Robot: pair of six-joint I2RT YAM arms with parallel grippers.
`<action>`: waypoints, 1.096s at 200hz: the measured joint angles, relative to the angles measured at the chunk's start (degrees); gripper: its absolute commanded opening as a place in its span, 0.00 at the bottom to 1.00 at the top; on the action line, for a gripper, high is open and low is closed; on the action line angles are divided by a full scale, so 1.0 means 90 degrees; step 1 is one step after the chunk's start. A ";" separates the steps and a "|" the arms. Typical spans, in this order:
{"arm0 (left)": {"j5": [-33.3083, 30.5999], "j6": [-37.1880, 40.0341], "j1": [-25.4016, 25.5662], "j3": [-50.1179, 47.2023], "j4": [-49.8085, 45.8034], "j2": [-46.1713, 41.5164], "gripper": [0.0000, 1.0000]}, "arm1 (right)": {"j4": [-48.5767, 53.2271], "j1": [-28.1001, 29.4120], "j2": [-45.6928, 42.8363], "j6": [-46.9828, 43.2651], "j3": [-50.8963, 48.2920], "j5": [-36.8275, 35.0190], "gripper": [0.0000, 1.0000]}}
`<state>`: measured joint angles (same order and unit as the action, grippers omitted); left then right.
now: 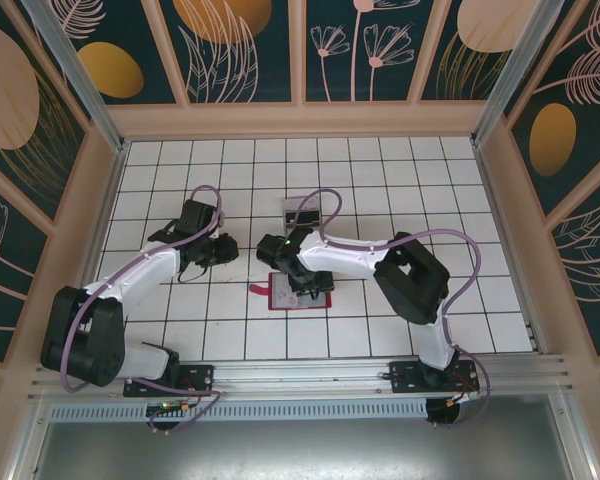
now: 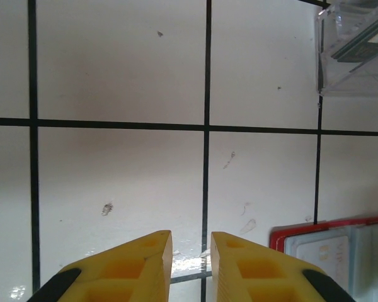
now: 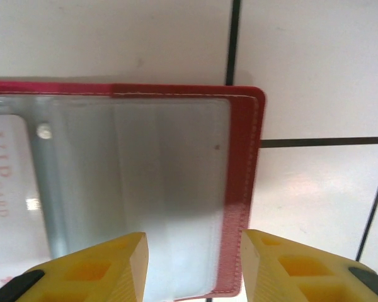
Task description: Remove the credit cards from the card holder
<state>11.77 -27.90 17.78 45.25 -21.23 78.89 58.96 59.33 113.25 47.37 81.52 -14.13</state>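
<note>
Card holder (image 3: 176,163): lies open and flat on the white tiled table (image 3: 315,63); glossy grey pockets, stitched red border, rounded corner.
Credit card (image 3: 5,182): pale, with red "VIP CARD" lettering; sits in the pocket farther from the jaws, seemingly under clear film.
Right gripper (image 3: 195,251): yellow jaws stand wide apart, straddling the holder's end pocket and red edge; they grip nothing.
Left gripper (image 2: 191,248): jaws are a narrow slit apart and empty, over bare tile; the holder's corner is just beside it.
Left wrist view: a clear plastic box (image 2: 356,50) sits apart from the holder.

Red card holder (image 3: 176,176) open flat, grey pockets up; pale credit card (image 3: 9,189) seemingly in pocket.
</note>
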 measured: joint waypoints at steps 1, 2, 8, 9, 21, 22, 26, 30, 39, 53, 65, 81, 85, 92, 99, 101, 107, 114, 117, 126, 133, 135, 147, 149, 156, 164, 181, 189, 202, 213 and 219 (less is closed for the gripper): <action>0.0010 0.0000 0.0000 0.0000 0.0000 0.0005 0.24 | 0.0000 -0.0005 -0.0012 0.0002 -0.0012 -0.0002 0.44; 0.0015 -0.0002 0.0000 0.0000 0.0000 0.0005 0.24 | 0.0000 -0.0005 -0.0019 0.0002 -0.0019 0.0000 0.44; 0.0049 -0.0022 0.0002 0.0000 0.0002 0.0017 0.24 | -0.0002 -0.0024 -0.0070 0.0015 -0.0068 -0.0007 0.44; 0.0051 -0.0019 0.0002 0.0000 0.0000 0.0017 0.24 | -0.0002 -0.0032 -0.0080 0.0015 -0.0075 -0.0010 0.44; 0.0109 -0.0049 0.0032 0.0000 0.0002 0.0044 0.24 | 0.0000 -0.0073 -0.0185 0.0019 -0.0160 -0.0046 0.44; 0.0114 -0.0049 0.0034 0.0000 0.0005 0.0046 0.24 | 0.0000 -0.0075 -0.0189 0.0019 -0.0165 -0.0049 0.44; 0.0131 -0.0075 0.0046 0.0000 0.0007 0.0056 0.24 | 0.0000 -0.0087 -0.0221 0.0022 -0.0192 -0.0056 0.44; 0.0141 -0.0080 0.0068 0.0000 0.0007 0.0066 0.24 | 0.0000 -0.0100 -0.0248 0.0019 -0.0211 -0.0066 0.44; 0.0151 -0.0119 0.0131 0.0000 0.0019 0.0083 0.24 | 0.0000 -0.0129 -0.0296 0.0022 -0.0262 -0.0090 0.44; 0.0153 -0.0185 0.0274 0.0000 0.0051 0.0100 0.24 | -0.0005 -0.0170 -0.0340 0.0022 -0.0333 -0.0097 0.44; 0.0151 -0.0260 0.0427 0.0000 0.0078 0.0126 0.24 | -0.0036 -0.0209 -0.0391 0.0017 -0.0415 -0.0087 0.43; 0.0148 -0.0389 0.0685 0.0000 0.0126 0.0180 0.24 | -0.0257 -0.0301 -0.0568 0.0000 -0.0656 0.0041 0.42; 0.0148 -0.0415 0.0743 0.0000 0.0138 0.0192 0.24 | -0.0342 -0.0333 -0.0631 -0.0007 -0.0738 0.0107 0.42; 0.0151 -0.0471 0.0855 0.0000 0.0151 0.0209 0.24 | -0.0505 -0.0396 -0.0763 -0.0017 -0.0884 0.0238 0.41; 0.0151 -0.0534 0.0957 0.0000 0.0168 0.0221 0.23 | -0.0665 -0.0461 -0.0891 -0.0034 -0.1013 0.0374 0.41; 0.0151 -0.0563 0.0991 0.0000 0.0175 0.0223 0.23 | -0.0721 -0.0488 -0.0933 -0.0046 -0.1056 0.0418 0.41; 0.0153 -0.0619 0.1073 0.0000 0.0192 0.0231 0.23 | -0.0889 -0.0549 -0.1052 -0.0056 -0.1175 0.0551 0.40; 0.0155 -0.0690 0.1163 0.0000 0.0202 0.0231 0.23 | -0.1105 -0.0629 -0.1205 -0.0061 -0.1321 0.0724 0.39; 0.0153 -0.0721 0.1209 0.0000 0.0206 0.0231 0.23 | -0.1197 -0.0661 -0.1258 -0.0058 -0.1377 0.0789 0.39; 0.0158 -0.0801 0.1297 0.0000 0.0233 0.0231 0.23 | -0.1496 -0.0753 -0.1443 -0.0058 -0.1557 0.1032 0.38; 0.0165 -0.0889 0.1370 0.0000 0.0257 0.0231 0.23 | -0.1712 -0.0818 -0.1562 -0.0058 -0.1683 0.1202 0.37; 0.0165 -0.0916 0.1384 0.0000 0.0265 0.0231 0.23 | -0.1795 -0.0840 -0.1603 -0.0061 -0.1729 0.1263 0.37; 0.0165 -0.1032 0.1508 -0.0005 0.0316 0.0231 0.22 | -0.2188 -0.0942 -0.1780 -0.0056 -0.1940 0.1593 0.35; 0.0165 -0.1059 0.1530 -0.0005 0.0325 0.0231 0.22 | -0.2251 -0.0959 -0.1807 -0.0058 -0.1974 0.1639 0.35; 0.0163 -0.1124 0.1593 -0.0012 0.0355 0.0231 0.22 | -0.2475 -0.1008 -0.1877 -0.0056 -0.2081 0.1821 0.34; 0.0165 -0.1200 0.1671 -0.0024 0.0386 0.0231 0.22 | -0.2691 -0.1052 -0.1931 -0.0056 -0.2181 0.2013 0.33; 0.0165 -0.1358 0.1834 -0.0080 0.0483 0.0231 0.21 | -0.3079 -0.1117 -0.1957 -0.0058 -0.2305 0.2387 0.30; 0.0165 -0.1435 0.1909 -0.0114 0.0505 0.0231 0.21 | -0.3252 -0.1137 -0.1957 -0.0058 -0.2346 0.2540 0.29; 0.0163 -0.1532 0.2016 -0.0141 0.0508 0.0233 0.20 | -0.3468 -0.1154 -0.1957 -0.0058 -0.2392 0.2742 0.26; 0.0155 -0.1588 0.2101 -0.0151 0.0510 0.0243 0.20 | -0.3606 -0.1156 -0.1957 -0.0061 -0.2412 0.2873 0.22; 0.0143 -0.1630 0.2157 -0.0155 0.0512 0.0245 0.19 | -0.3672 -0.1161 -0.1957 -0.0058 -0.2421 0.2929 0.20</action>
<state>13.06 -42.57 37.19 43.86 -16.62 81.10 25.91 48.88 95.64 46.85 59.72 12.23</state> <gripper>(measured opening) 0.201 0.237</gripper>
